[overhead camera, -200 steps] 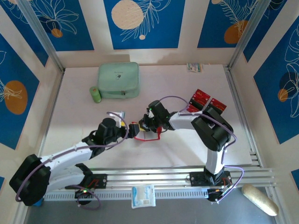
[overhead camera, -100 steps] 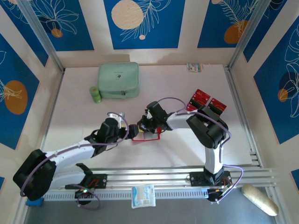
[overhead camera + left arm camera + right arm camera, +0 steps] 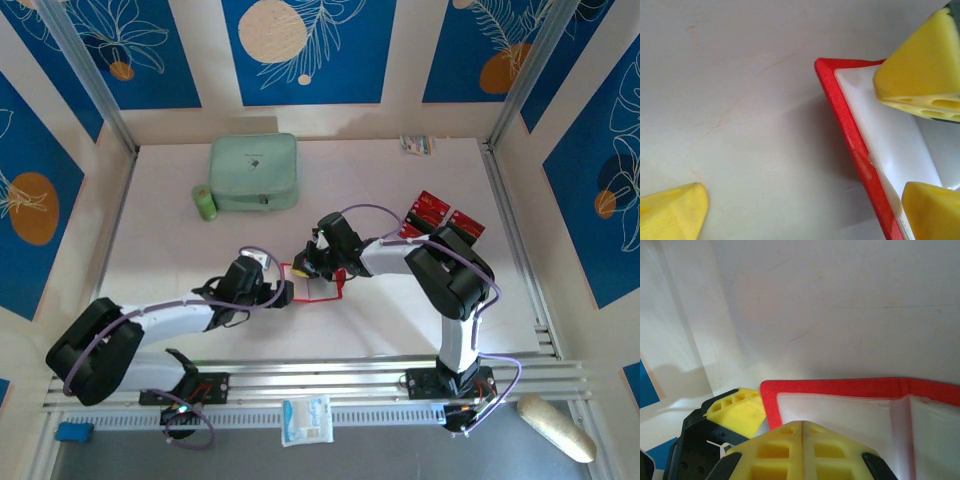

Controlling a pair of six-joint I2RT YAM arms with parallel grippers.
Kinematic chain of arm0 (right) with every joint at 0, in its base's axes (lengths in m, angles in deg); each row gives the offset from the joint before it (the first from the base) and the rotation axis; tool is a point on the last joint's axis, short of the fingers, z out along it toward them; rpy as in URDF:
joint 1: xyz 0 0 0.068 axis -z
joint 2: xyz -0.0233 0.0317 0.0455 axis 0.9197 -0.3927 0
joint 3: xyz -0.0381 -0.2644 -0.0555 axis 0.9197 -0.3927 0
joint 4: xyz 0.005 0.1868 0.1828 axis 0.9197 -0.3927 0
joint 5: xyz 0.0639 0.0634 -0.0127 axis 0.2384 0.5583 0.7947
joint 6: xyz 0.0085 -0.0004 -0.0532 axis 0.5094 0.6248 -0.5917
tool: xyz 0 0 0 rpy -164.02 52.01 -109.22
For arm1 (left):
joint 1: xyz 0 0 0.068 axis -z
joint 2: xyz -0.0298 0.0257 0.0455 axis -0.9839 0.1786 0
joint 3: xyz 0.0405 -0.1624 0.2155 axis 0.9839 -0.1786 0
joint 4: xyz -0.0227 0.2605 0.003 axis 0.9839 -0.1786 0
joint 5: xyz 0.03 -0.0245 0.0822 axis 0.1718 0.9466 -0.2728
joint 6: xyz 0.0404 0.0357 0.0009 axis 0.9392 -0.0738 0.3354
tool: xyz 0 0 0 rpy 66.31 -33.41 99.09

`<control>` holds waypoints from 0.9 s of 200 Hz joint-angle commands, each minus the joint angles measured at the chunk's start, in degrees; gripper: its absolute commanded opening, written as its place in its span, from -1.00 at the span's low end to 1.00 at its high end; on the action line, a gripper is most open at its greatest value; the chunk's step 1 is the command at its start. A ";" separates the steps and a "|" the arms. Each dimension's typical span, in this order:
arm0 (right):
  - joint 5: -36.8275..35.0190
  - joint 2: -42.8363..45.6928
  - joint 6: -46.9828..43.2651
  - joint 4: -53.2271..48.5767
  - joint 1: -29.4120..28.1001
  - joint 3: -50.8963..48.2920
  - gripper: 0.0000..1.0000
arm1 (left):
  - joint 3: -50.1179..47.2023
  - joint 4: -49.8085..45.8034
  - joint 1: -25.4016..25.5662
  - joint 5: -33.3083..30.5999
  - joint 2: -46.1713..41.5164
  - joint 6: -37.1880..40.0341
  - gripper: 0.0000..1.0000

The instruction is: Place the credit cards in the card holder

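Quick rundown: the small flat red folding wallet (image 3: 320, 288) is lying opened out on the white table (image 3: 160, 240), dead centre of the overhead frame, clear inner sleeves facing up. The right gripper (image 3: 313, 266) is clamped fully closed, with its yellow tips right at the upper edge of a sleeve. Looks to me like it's pinning the wallet so it can't slide, though I can't tell if it has actually pinched a layer.

The left gripper (image 3: 281, 293) sits just lower left of the wallet with its jaws spread as wide as they go and nothing in them. One yellow finger (image 3: 670, 210) is over bare table and the other is over the sleeve, so it straddles the wallet's corner. My guess is it's lining up to take that flap or spread a pocket.

The red things with the dark band (image 3: 432, 210) sit well apart, right of centre, just past the right arm's elbow. No credit cards in the wallet that I can see.
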 commanded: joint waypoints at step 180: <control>-3.39 1.80 -7.07 -6.35 -1.63 -2.84 -1.00 | 7.92 -7.22 -2.57 0.40 -0.65 1.99 1.00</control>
